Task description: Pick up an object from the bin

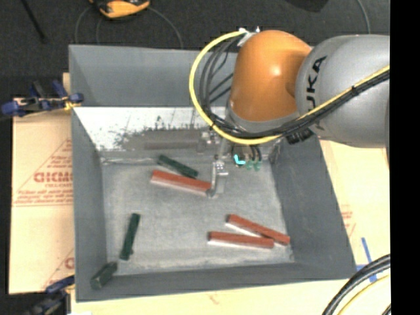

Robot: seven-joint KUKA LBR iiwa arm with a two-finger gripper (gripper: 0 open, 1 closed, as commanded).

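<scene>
My gripper (216, 181) hangs below the orange wrist cover, near the middle of the bin toward its back. One metal fingertip comes down at the right end of a red-brown flat stick (178, 182) that lies slanted on the bin floor. Just behind that stick lies a short dark green stick (177, 167). The wrist cover hides the rest of the gripper.
Two more red-brown sticks (257, 229) (240, 240) lie side by side at the front right. A dark green stick (130, 236) lies at the front left, and a small dark green block (104, 275) sits in the front left corner. The arm and cables cover the back right.
</scene>
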